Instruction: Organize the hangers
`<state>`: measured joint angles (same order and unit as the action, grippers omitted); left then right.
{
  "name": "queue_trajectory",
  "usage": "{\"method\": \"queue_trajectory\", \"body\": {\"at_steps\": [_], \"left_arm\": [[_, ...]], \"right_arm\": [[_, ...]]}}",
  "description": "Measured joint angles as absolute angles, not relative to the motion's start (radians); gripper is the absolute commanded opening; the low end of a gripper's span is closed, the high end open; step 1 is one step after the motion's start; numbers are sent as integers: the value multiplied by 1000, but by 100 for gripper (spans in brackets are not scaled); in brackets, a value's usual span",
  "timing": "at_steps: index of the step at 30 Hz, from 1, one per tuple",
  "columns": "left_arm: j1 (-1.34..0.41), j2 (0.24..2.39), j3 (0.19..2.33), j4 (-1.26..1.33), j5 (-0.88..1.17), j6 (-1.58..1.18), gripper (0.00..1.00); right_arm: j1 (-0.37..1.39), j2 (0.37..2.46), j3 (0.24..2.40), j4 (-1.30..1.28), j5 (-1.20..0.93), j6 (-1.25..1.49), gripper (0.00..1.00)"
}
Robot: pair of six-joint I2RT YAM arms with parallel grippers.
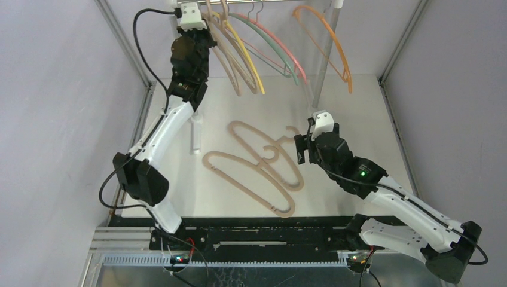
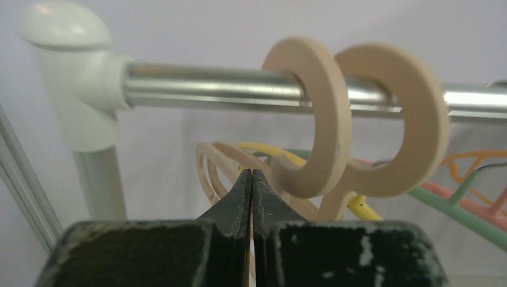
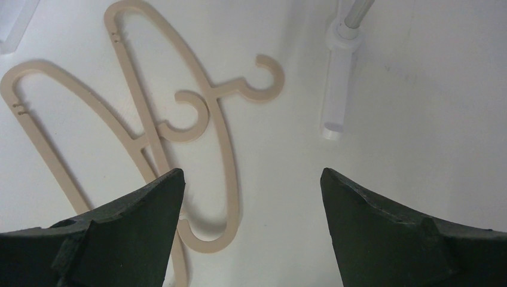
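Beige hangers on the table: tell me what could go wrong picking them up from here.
1. The two beige hangers lie crossed on the table below the open right gripper; lifting one may drag the other along.
2. The shut left gripper sits just under the beige hooks on the rail; a stray move could knock them off.

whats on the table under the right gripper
Two crossed beige hangers lie on the white table below the open right gripper. One finger covers part of the left hanger in the wrist view; a rail foot stands nearby.
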<state>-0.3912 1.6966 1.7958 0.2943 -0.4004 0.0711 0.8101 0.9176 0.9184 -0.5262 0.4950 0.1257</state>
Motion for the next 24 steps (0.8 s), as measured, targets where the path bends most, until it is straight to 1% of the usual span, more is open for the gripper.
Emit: {"method": "queue_trajectory", "body": {"at_steps": [7,12,17,24], "left_arm": [[-388,1769,1838,277,-397,72,2],[-383,1821,1913,283,-371,72,1],[-376,1893,2008,271,-268,54,0],[-376,1962,2069,228,-113,-14,0]], "right_arm": [[781,908,918,-532,487,126,91],[774,908,918,-544,487,126,91],[772,908,918,-544,484,126,91],[767,908,918,-543,470,130,91]]}}
